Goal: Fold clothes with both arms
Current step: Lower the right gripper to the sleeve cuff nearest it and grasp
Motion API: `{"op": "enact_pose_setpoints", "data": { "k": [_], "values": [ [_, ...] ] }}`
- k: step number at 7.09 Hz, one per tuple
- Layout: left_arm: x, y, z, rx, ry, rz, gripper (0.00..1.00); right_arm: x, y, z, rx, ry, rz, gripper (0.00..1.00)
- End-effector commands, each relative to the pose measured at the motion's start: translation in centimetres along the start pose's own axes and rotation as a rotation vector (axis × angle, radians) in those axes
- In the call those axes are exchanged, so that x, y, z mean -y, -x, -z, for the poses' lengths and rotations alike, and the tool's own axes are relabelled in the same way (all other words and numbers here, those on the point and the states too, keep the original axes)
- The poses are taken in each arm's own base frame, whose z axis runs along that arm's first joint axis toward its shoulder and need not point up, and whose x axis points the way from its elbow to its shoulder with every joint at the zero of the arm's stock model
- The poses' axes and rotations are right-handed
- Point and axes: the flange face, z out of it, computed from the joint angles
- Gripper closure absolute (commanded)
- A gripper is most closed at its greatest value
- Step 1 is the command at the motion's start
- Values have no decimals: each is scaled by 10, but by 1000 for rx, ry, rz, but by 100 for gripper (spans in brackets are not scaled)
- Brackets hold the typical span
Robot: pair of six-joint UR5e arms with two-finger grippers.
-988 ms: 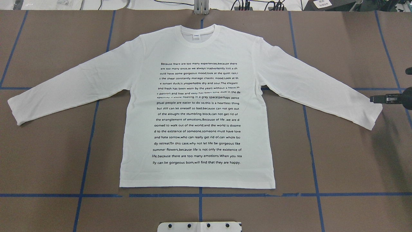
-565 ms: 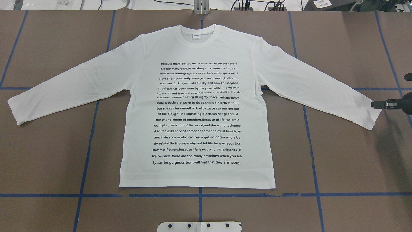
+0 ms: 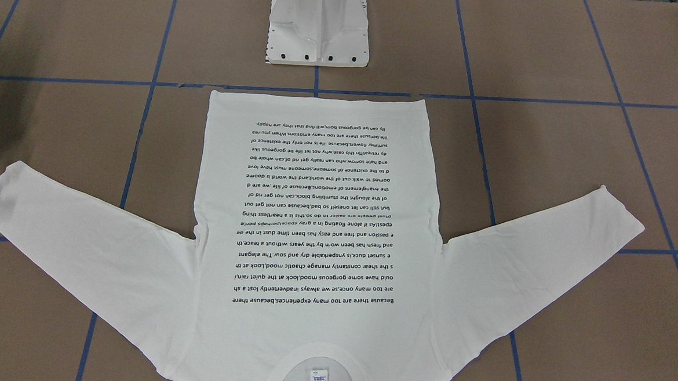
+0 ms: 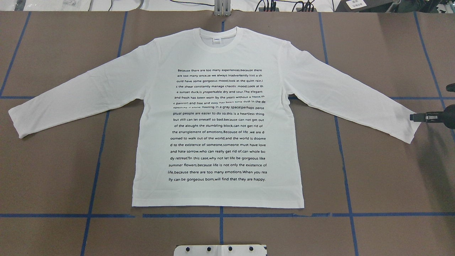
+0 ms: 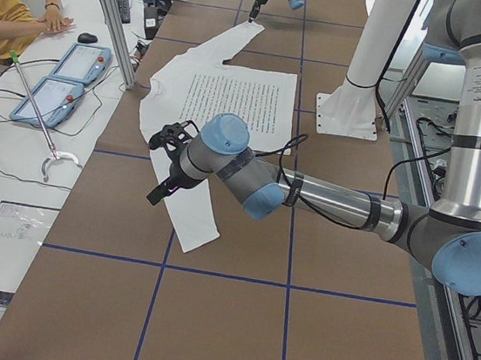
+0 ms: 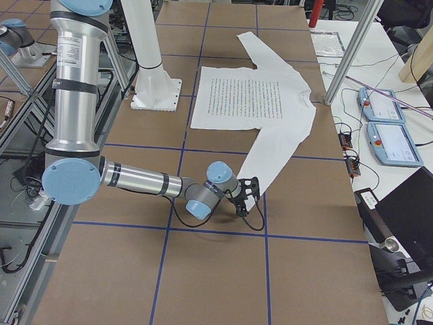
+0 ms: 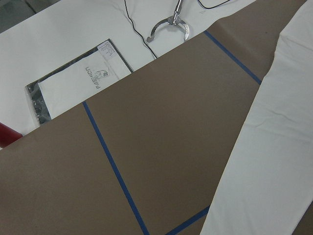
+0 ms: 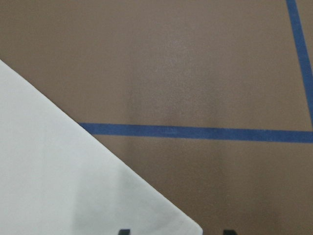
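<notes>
The counter (image 4: 391,177), brown with a grid of blue tape, carries the shirt (image 4: 213,192) at its middle. It lies flat with the print up, the hem near the robot's pedestal base (image 3: 319,27), the neck on the far side and both sleeves spread out to left and right. That open, smooth lay likely serves the fold: each cuff is out where one arm can reach it without crossing the other.

The left arm (image 5: 334,200) stretches out high over the left sleeve, its gripper (image 5: 161,170) above the cloth short of the left cuff (image 4: 16,121). The right arm (image 6: 135,181) lies close along the counter, and the right gripper (image 4: 413,116) is at the far corner of the right cuff (image 4: 414,129). Its fingers (image 8: 124,232) stand apart with the cuff's corner between them, holding nothing yet. It looks placed to pinch that corner.

The left gripper is outside the overhead and front views, and its own camera shows sleeve, counter and the white table beyond with a packet and a metal clamp. I cannot tell how its fingers stand. The right arm is cut off at the overhead view's edge. Only the very tips of its fingers show at the bottom of the wrist view, so whether they touch the cloth is uncertain. The small label (image 4: 217,40) at the neckline is too small to read.
</notes>
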Motion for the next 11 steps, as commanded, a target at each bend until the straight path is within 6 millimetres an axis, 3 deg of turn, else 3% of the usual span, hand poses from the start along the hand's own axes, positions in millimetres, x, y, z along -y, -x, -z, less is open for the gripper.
{"op": "enact_pose_setpoints", "data": {
  "k": [1,3,4,5,7,8,10,11],
  "values": [
    [0,0,0,-1,-1,0,0,-2,3,-2,3,6,-1,34],
    [0,0,0,-1,-1,0,0,-2,5,-3,5,7,-1,40],
    [0,0,0,-1,-1,0,0,-2,6,-3,6,6,-4,63],
    [0,0,0,0,-1,0,0,-1,9,-2,14,7,-5,100],
    [0,0,0,0,-1,0,0,0,9,-1,16,6,-4,100],
    [0,0,0,0,-1,1,0,5,18,8,43,3,3,100],
    [1,-1,1,-1,-2,0,0,48,36,48,56,-5,-49,100],
    [0,0,0,-1,-1,1,0,70,66,77,39,4,-70,100]
  ]
}}
